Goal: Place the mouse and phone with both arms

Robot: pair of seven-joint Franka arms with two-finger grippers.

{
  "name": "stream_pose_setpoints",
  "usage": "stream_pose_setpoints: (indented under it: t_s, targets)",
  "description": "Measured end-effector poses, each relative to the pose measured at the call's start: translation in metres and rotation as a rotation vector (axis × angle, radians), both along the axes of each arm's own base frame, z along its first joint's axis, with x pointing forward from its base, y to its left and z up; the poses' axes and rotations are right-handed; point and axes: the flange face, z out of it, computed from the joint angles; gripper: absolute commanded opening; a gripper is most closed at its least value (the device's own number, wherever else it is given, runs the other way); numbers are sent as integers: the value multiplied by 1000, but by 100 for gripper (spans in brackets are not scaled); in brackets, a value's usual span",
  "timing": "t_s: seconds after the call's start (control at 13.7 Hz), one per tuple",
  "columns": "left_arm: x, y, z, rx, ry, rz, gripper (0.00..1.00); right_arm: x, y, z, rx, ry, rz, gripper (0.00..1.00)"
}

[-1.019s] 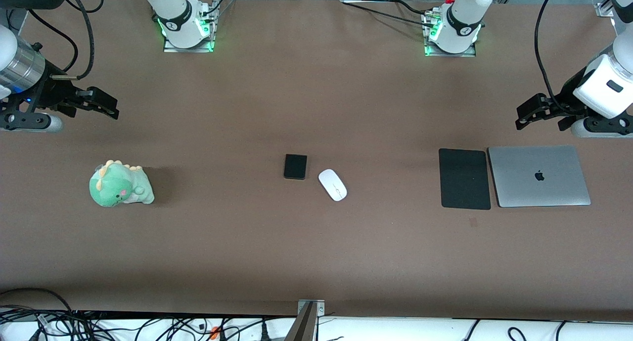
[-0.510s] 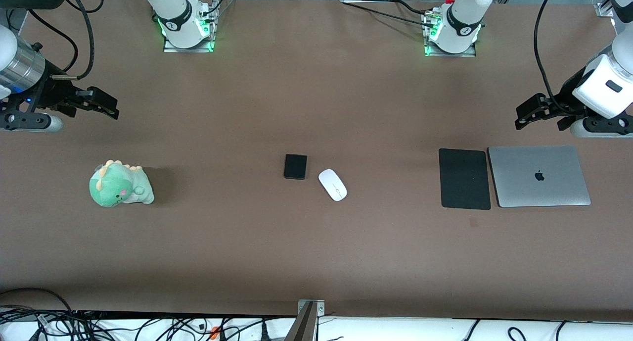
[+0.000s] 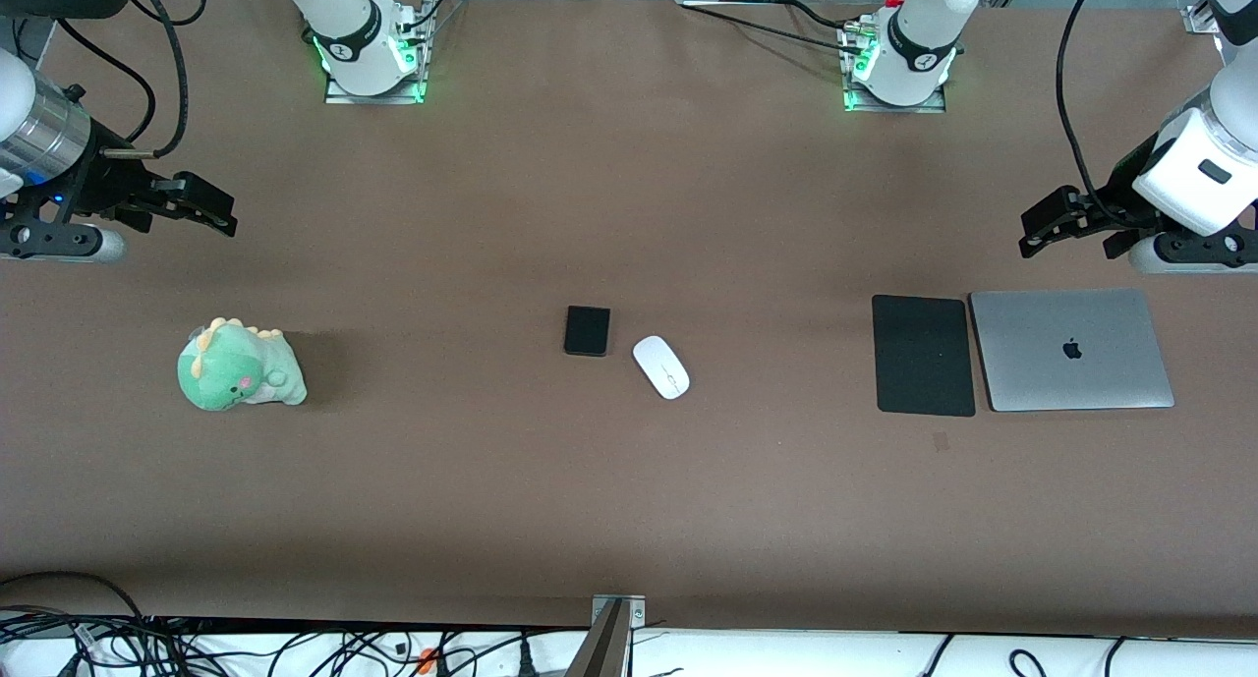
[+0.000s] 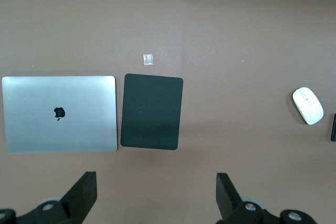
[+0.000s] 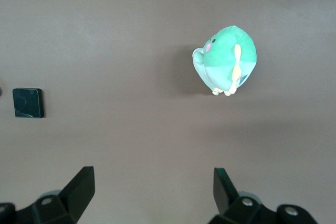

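Observation:
The white mouse (image 3: 660, 366) lies at the middle of the brown table, beside the small black phone (image 3: 587, 330), which is slightly farther from the front camera. The mouse also shows in the left wrist view (image 4: 307, 105), the phone in the right wrist view (image 5: 28, 103). My left gripper (image 3: 1044, 227) is open and empty, up in the air over the table at the left arm's end, above the bare table by the mouse pad (image 3: 922, 355). My right gripper (image 3: 201, 211) is open and empty, up over the table at the right arm's end.
A closed silver laptop (image 3: 1069, 349) lies beside the black mouse pad at the left arm's end. A green plush dinosaur (image 3: 237, 366) sits at the right arm's end. A small pale mark (image 3: 941, 441) is on the table near the pad.
The left gripper has barely moved. The right arm, mouse and phone have not moved.

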Motion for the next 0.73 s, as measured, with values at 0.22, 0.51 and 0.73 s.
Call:
stream_pose_setpoints:
  t_s: [0.22, 0.51, 0.73]
  targets:
    - [0, 0, 0, 0, 0, 0, 100, 0, 0, 0, 0, 1, 0, 100]
    - [0, -2, -1, 0, 1, 2, 100, 0, 0, -2, 0, 4, 1, 100]
    - [3, -23, -14, -1, 25, 73, 100, 0, 1, -3, -1, 8, 2, 100]
